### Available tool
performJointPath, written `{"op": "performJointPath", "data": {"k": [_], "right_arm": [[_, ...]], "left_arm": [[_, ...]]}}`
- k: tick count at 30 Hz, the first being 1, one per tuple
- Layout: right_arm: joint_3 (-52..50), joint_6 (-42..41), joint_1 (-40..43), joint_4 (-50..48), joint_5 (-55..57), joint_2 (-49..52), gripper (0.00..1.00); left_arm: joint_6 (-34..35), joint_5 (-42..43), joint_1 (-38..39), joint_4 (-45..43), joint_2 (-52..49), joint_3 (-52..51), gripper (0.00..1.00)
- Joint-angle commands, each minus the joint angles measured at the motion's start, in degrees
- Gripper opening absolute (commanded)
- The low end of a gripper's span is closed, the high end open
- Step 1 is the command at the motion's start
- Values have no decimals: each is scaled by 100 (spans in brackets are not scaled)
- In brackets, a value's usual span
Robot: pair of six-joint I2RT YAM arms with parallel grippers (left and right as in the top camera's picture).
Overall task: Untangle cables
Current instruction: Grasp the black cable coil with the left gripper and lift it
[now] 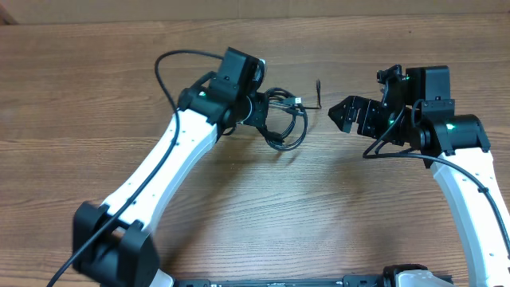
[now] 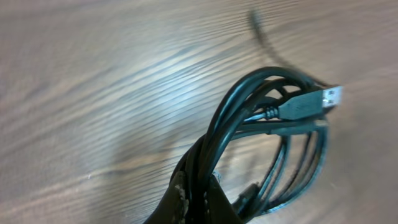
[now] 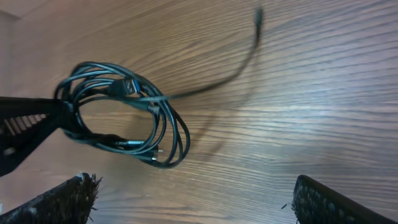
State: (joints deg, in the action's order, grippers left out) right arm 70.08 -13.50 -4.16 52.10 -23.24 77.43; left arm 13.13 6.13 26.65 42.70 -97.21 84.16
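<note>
The cables [image 1: 287,123] are thin black cords coiled in a small bundle at the table's middle, with a silvery plug tip [image 1: 297,100] and one loose strand [image 1: 317,94] running back right. My left gripper [image 1: 259,109] is shut on the bundle's left side. In the left wrist view its jaws [image 2: 202,196] pinch several strands of the cables [image 2: 273,124], and a USB plug [image 2: 311,102] points right. My right gripper [image 1: 344,114] is open and empty, just right of the bundle. In the right wrist view the cables [image 3: 137,118] lie beyond its spread fingers [image 3: 196,202].
The wooden table [image 1: 255,215] spreads all round the bundle. The white left arm [image 1: 159,175] crosses the left half and the white right arm [image 1: 470,191] stands at the right edge. Thick black wires run along both arms.
</note>
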Motion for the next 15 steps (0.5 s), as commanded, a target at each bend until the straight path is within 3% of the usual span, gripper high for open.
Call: {"op": "performJointPath", "data": {"k": [1,15], "right_arm": [[155,-17,-33,-68,-304,11,100],[155,-498,-33,-155,-389,11,100]], "left_arm": [[-960,970,-94,-136,544,157,4],[-1185,1679,-389,-107,658,155,4]]}}
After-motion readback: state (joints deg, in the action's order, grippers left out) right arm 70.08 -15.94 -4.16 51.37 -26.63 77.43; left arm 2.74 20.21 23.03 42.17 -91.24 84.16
